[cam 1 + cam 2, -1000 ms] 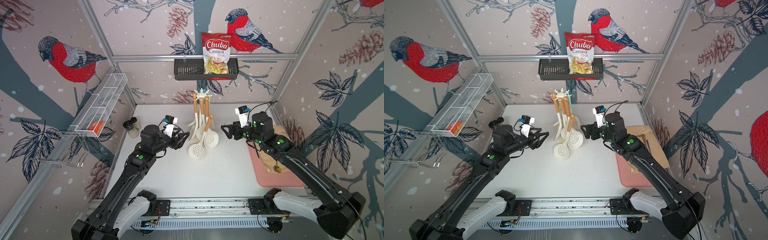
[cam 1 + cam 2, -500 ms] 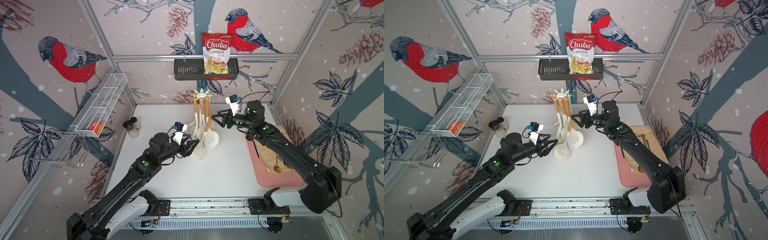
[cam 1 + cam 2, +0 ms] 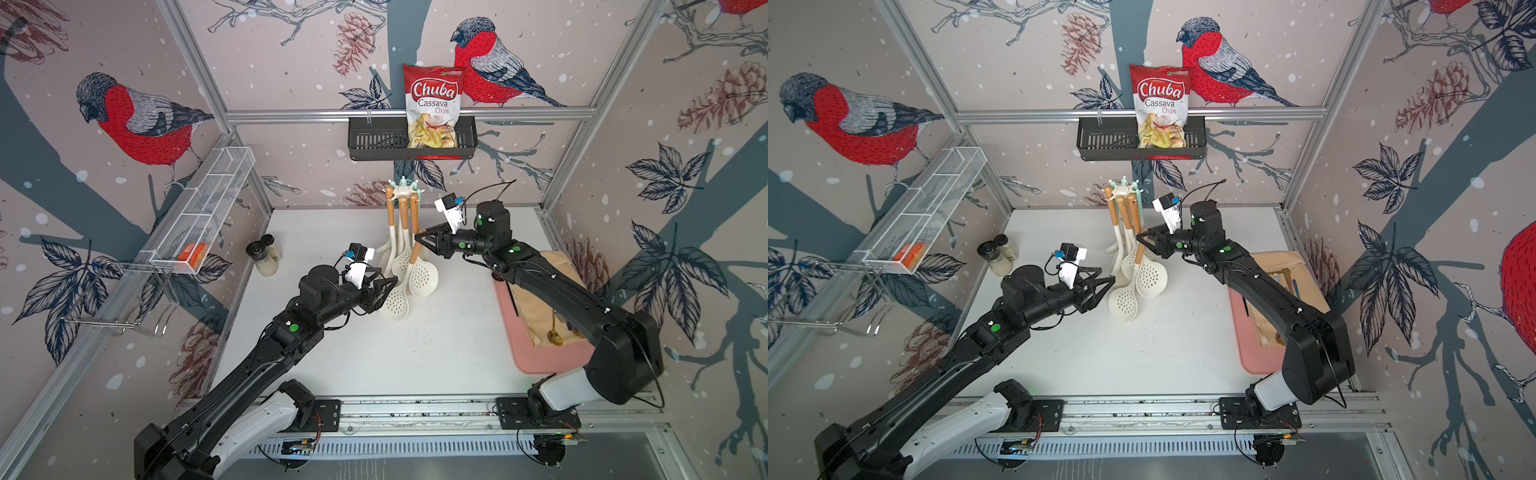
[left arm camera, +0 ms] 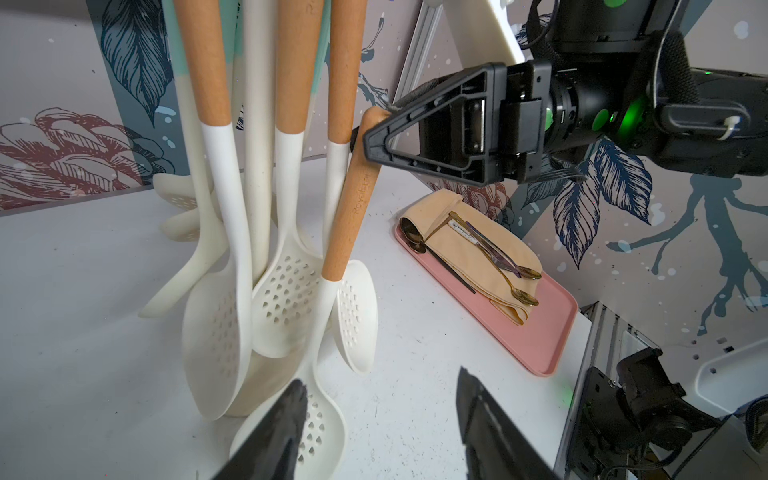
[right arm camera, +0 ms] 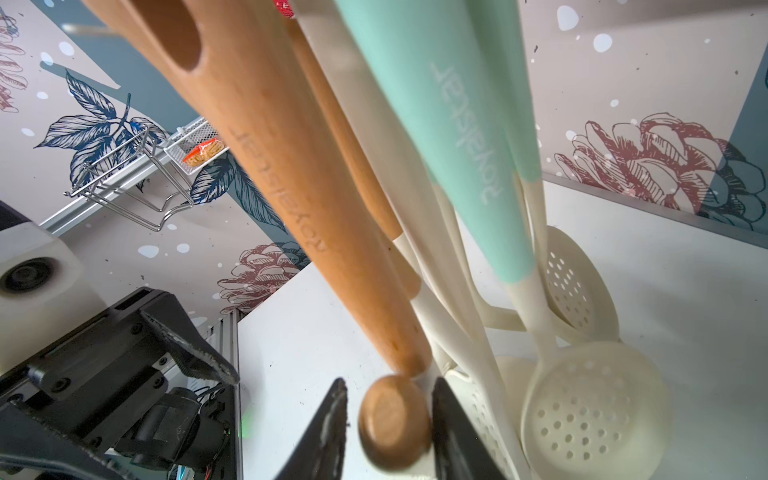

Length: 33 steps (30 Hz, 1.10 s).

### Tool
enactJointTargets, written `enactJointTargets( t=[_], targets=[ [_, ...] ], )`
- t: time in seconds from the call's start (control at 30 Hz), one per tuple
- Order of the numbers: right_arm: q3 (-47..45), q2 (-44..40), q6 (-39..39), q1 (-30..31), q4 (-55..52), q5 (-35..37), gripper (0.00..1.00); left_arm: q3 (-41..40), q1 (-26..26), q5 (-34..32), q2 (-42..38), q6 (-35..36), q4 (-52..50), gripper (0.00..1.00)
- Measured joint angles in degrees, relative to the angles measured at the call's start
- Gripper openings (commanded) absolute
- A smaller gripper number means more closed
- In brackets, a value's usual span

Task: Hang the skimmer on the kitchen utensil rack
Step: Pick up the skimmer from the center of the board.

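Closest in, the left tool (image 4: 380, 382) sits well above the white tabletop (image 3: 415, 353), fingers partly open and nothing clamped. The skimmer (image 3: 395, 305) head is right by one finger, can't tell if they touch. The skimmer's not hung: its head is down by the foot of the rack (image 3: 402, 191) and its wood handle leans up and away twd the right arm. The right tool (image 5: 388, 384) is narrow around the rounded handle end, w/ one finger against it and a sliver of gap at the other, so can't tell if it's a real grip. Off to the right there's a pink tray (image 3: 540, 361) w/ a folded beige cloth (image 4: 434, 208) and cutlery (image 4: 490, 253). On the left, two shakers (image 3: 266, 255) sit near the tabletop edge. The rack stands upright just behind the skimmer, w/ other utensils (image 4: 286, 291) hanging off its star top, wood + mint handles, heads crowding the skimmer's neck. Furthest back is a black basket (image 3: 374, 141) on the wall w/ a chips bag (image 3: 432, 104), plus a wire shelf (image 3: 208, 199) on the left wall.
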Motion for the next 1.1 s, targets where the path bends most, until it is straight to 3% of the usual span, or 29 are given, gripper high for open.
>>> enactJointTargets(
  t=[0.13, 0.37, 0.47, 0.8, 0.93, 1.1],
  targets=[
    [0.3, -0.4, -0.9, 0.5, -1.1, -0.2, 0.11, -0.1, -0.1, -0.2, -0.4, 0.0, 0.1, 0.59],
    [1.7, -4.5, -5.0, 5.0, -7.0, 7.3, 0.00, 1.1, -1.6, -2.9, -1.0, 0.3, -1.0, 0.62],
    [3.2, -6.3, -4.8, 6.8, -10.2, 10.9, 0.00, 2.8, -3.0, -4.3, -1.0, 0.8, -1.2, 0.64],
    [13.0, -6.6, 8.4, 12.0, -18.1, 21.4, 0.00, 10.3, -8.5, -9.9, 6.8, 5.9, -1.7, 0.67],
    [15.3, -5.6, 11.3, 15.3, -21.2, 22.8, 0.00, 12.3, -8.7, -11.0, 10.3, 6.8, -1.3, 0.53],
    [17.4, -5.2, 12.7, 17.2, -22.8, 23.8, 0.00, 14.0, -8.8, -12.5, 12.7, 7.7, -0.1, 0.18]
  ],
)
